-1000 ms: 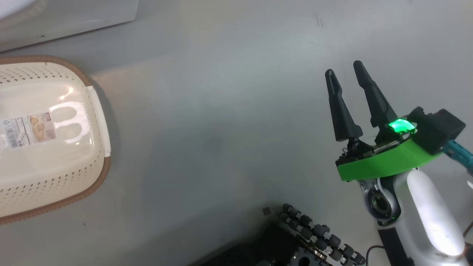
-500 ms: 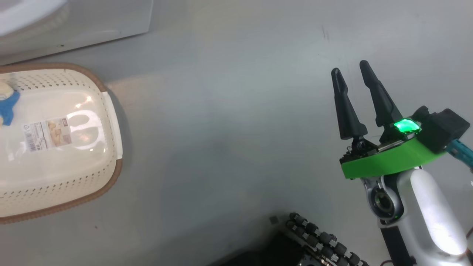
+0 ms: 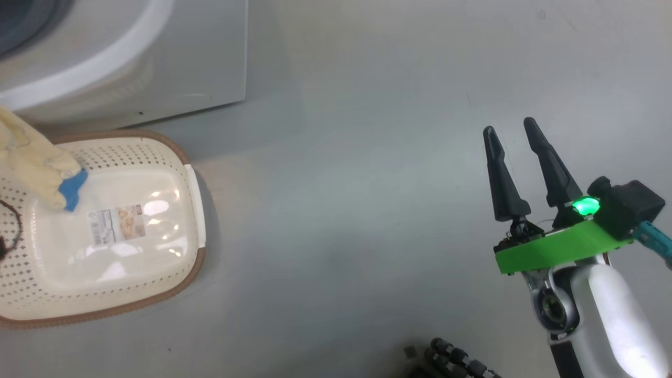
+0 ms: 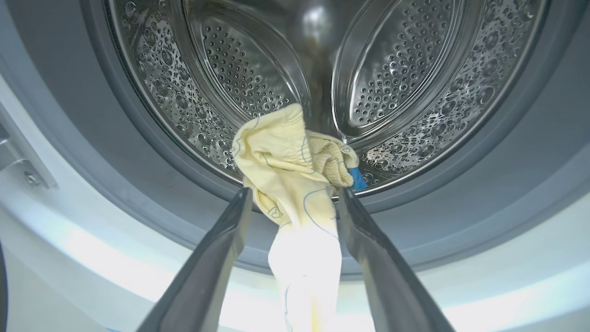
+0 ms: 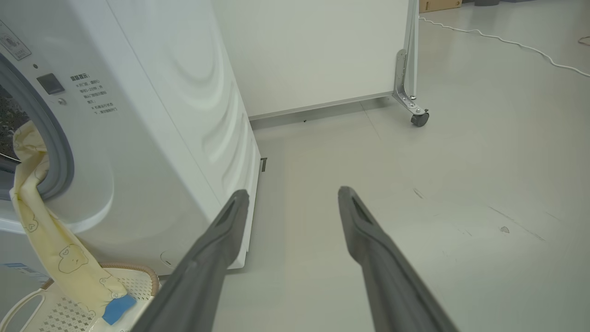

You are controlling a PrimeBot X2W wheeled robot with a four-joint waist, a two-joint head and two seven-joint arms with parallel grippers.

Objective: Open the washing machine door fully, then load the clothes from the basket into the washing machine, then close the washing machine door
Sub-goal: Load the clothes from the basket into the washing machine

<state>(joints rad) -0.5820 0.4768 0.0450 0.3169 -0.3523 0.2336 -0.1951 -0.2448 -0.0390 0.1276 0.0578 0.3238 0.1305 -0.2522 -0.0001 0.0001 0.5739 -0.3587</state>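
In the head view, the basket point(image 3: 195, 262) sits on the floor point(image 3: 341, 210) just in front of the washing machine point(image 3: 184, 63). A pale yellow garment point(image 3: 34, 157) with a blue patch point(image 3: 71, 186) hangs over the basket's far left corner. The right gripper point(image 3: 509, 127) is well apart to the right, above bare floor, its fingers spread and holding nothing.

In the left wrist view, the left gripper point(image 4: 293, 191) points into the steel drum point(image 4: 415, 69). The garment is bunched on the drum's lower lip, across the rubber seal point(image 4: 138, 175), and its tail drops between the two fingers. The fingers stand wide and the cloth hangs slack between them, so it looks let go rather than pinched.

In the right wrist view, the garment trails out of the opening and down the machine's front, and its blue end rests in the basket.

The garment looks light, soft and limp, so it will probably sag, and the hanging tail may drag it back out. The best place to take hold is likely the bunched part at the lip, just beyond the left fingertips, to carry it deeper into the drum.
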